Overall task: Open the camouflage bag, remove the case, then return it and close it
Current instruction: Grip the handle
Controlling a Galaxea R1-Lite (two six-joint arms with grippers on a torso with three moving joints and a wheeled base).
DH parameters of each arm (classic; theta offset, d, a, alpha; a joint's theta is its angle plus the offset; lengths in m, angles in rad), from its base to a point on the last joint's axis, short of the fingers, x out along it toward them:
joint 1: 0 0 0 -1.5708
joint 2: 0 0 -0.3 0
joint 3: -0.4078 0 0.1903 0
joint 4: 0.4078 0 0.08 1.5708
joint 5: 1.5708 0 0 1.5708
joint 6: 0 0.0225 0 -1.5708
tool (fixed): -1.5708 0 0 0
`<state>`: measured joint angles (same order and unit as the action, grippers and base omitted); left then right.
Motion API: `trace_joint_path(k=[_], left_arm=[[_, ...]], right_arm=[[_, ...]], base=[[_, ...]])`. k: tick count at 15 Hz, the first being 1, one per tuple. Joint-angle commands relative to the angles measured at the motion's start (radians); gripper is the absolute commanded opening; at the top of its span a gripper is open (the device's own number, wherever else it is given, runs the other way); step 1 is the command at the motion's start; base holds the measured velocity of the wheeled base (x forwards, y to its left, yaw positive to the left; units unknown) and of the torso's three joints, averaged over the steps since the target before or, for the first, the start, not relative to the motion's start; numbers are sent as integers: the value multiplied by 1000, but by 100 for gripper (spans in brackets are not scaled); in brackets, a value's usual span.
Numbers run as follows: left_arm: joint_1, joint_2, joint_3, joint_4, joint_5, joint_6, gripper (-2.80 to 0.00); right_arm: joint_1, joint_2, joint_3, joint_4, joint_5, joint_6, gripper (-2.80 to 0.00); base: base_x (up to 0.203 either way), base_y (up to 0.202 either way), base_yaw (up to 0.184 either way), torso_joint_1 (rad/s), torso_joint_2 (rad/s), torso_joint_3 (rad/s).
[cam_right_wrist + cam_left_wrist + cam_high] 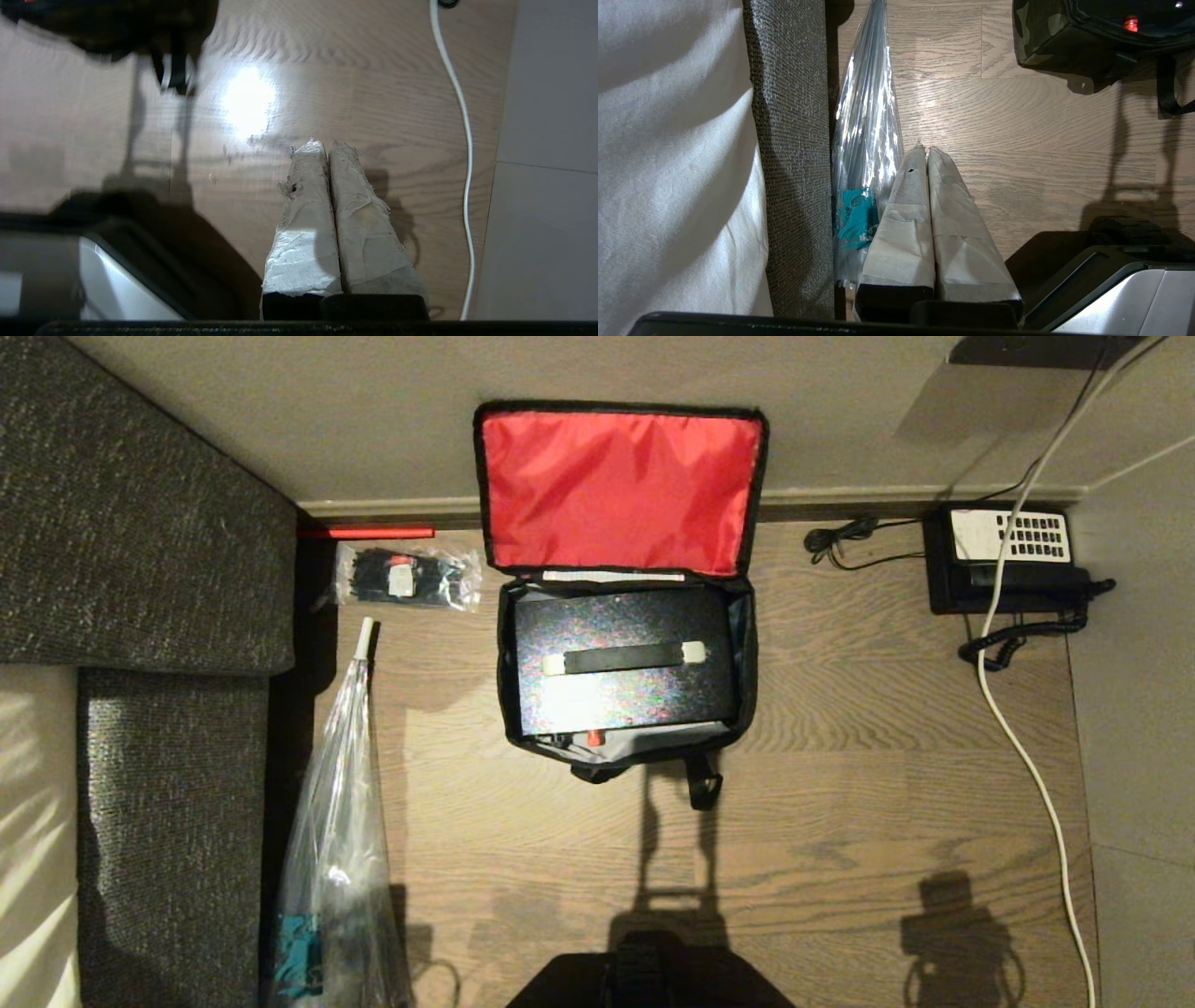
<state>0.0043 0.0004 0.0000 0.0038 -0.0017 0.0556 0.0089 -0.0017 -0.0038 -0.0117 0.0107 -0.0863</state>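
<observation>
Head view: I see the camouflage bag [625,663] at frame centre on the floor, lid open, the case [621,658] inside; lifting out, returning and closing look undone. Left wrist: left hand [923,150] closed, empty. Right wrist: right hand [325,144] closed, empty.

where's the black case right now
In the head view, the case sits inside the open camouflage bag on the wooden floor, below the raised red lid.

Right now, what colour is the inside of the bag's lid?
Red. The camouflage bag's open lid lining shows best in the head view.
</observation>
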Motion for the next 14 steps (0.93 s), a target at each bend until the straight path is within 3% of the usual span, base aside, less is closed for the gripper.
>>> trace_joint_path(k=[1, 2, 4, 6, 8, 11, 14], left_arm=[[0, -2, 2, 1, -3, 9, -280], [0, -2, 3, 3, -2, 1, -280], [0, -1, 2, 2, 0, 0, -280], [0, -2, 3, 0, 0, 2, -280], [0, -2, 2, 2, 0, -4, -280], [0, -2, 3, -1, 0, -3, -280], [0, -2, 3, -1, 0, -5, -280]], right_arm=[[0, -3, -69, -3, -4, 25, -280], [0, -3, -156, 86, 7, 30, -280], [0, -2, -479, 413, 68, 42, -280], [0, 0, -746, 655, 123, 51, -280], [0, 71, -848, 825, 161, 59, -280], [1, 409, -923, 876, 203, 31, -280], [28, 938, -981, 689, 165, -70, -280]], base=[[0, 0, 0, 0, 0, 0], [0, 0, 0, 0, 0, 0], [0, 0, 0, 0, 0, 0], [0, 0, 0, 0, 0, 0], [0, 0, 0, 0, 0, 0], [0, 0, 0, 0, 0, 0], [0, 0, 0, 0, 0, 0]])
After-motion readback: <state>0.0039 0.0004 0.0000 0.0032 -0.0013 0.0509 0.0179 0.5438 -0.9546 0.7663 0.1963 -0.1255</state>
